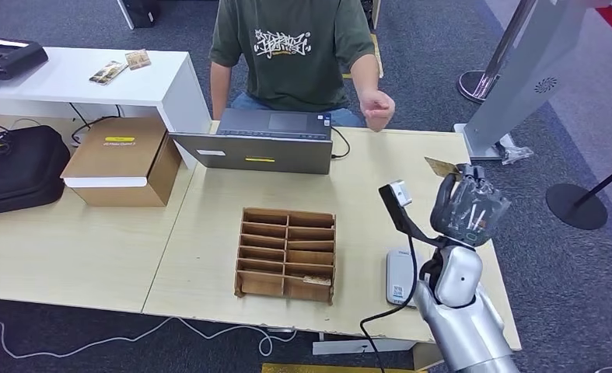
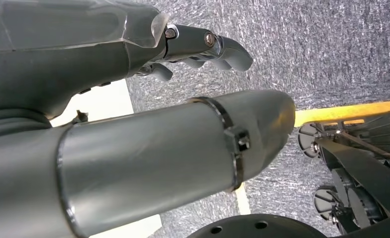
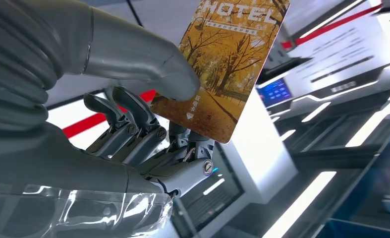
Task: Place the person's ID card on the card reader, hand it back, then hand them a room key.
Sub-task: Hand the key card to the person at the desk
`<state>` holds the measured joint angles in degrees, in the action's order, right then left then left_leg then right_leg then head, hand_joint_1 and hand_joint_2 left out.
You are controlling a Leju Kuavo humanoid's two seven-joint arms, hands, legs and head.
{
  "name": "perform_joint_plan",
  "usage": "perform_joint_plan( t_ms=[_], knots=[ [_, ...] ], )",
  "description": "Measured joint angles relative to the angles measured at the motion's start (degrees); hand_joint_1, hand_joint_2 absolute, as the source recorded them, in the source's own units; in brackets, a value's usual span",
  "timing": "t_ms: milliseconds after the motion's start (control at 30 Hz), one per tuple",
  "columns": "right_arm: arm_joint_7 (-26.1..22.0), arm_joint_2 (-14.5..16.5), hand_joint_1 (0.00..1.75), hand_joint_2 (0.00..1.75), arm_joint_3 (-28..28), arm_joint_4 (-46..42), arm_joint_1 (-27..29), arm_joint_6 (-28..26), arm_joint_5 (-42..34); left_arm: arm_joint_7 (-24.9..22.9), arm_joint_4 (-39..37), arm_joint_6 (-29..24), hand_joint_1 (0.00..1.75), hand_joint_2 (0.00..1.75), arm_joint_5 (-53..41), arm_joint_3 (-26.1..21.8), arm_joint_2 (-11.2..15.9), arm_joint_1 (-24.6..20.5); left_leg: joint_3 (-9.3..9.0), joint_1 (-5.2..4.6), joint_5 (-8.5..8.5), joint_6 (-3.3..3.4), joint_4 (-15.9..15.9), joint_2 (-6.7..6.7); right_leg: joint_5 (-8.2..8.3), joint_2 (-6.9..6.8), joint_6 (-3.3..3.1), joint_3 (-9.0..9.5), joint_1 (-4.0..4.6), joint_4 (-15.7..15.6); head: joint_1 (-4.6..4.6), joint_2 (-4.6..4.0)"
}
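Note:
My right hand (image 1: 469, 203) is raised above the right end of the table, pinching a room key card (image 1: 442, 167) with an autumn-tree picture. In the right wrist view the thumb presses the card (image 3: 227, 64), printed HOTEL, against the fingers (image 3: 133, 129). The person's hand (image 1: 377, 109) hangs as a loose fist over the far table edge, some way from the card. The grey card reader (image 1: 398, 276) lies on the table below my right forearm. My left hand (image 2: 202, 47) hangs over carpet with nothing in it, its fingers slightly curled and apart.
A wooden slotted card box (image 1: 287, 252) stands mid-table with one card in a near compartment. An open laptop (image 1: 264, 140) lies before the person. A cardboard box (image 1: 120, 159) and black bag (image 1: 15, 167) sit left. Stanchion bases (image 1: 575, 206) stand right.

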<state>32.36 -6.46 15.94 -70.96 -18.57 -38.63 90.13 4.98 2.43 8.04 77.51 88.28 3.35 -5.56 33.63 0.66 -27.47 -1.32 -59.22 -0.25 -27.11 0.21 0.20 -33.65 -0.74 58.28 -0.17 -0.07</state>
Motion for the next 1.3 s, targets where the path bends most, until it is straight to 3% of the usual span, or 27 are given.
perform_joint_plan(
  t_ms=[133, 333, 767, 1033, 1300],
  knots=[
    [-0.22, -1.36, 1.75, 1.75, 4.96, 4.57, -4.80, -0.10, 0.00, 0.00, 0.15, 0.00, 0.00, 0.00, -1.66, 0.00, 0.18, -0.07, 0.00, 0.02, 0.03, 0.00, -0.01, -0.05, 0.00, -0.03, 0.00, -0.01, -0.01, 0.01, -0.01, 0.01],
    [-5.25, -1.24, 1.75, 1.75, 6.23, 11.45, -12.32, -0.13, -0.02, -0.37, 0.90, 0.03, 0.00, 0.00, -3.41, 0.00, 0.55, -0.43, 0.04, 0.02, 0.03, -0.01, -0.01, -0.05, 0.00, -0.03, -0.01, -0.01, 0.00, 0.04, 0.00, 0.01],
    [-7.11, 2.91, 1.75, 1.75, 8.73, 29.92, -30.42, -0.13, -0.02, -1.03, 1.67, 0.43, 0.00, 0.00, -4.77, 0.00, 0.89, -1.01, 0.02, 0.02, 0.06, -0.02, -0.01, -0.06, 0.02, -0.02, -0.03, -0.02, 0.00, 0.05, -0.01, 0.01],
    [-5.96, 4.89, 1.75, 1.75, 10.47, 38.74, -36.48, -0.13, -0.01, -1.16, 1.90, 0.68, 0.00, 0.00, -5.31, 0.00, 1.02, -1.02, 0.03, 0.01, 0.06, -0.02, -0.01, -0.09, 0.02, -0.04, -0.03, -0.02, 0.00, 0.04, 0.01, 0.01],
    [-5.14, 5.34, 1.75, 1.75, 11.17, 43.52, -38.50, -0.15, -0.02, -2.32, 1.92, 0.72, 0.00, 0.00, -6.80, 0.00, 1.04, -1.69, 0.03, 0.01, 0.06, -0.01, -0.03, -0.11, 0.02, -0.06, -0.02, -0.02, 0.00, 0.03, -0.01, 0.01]
  ],
)
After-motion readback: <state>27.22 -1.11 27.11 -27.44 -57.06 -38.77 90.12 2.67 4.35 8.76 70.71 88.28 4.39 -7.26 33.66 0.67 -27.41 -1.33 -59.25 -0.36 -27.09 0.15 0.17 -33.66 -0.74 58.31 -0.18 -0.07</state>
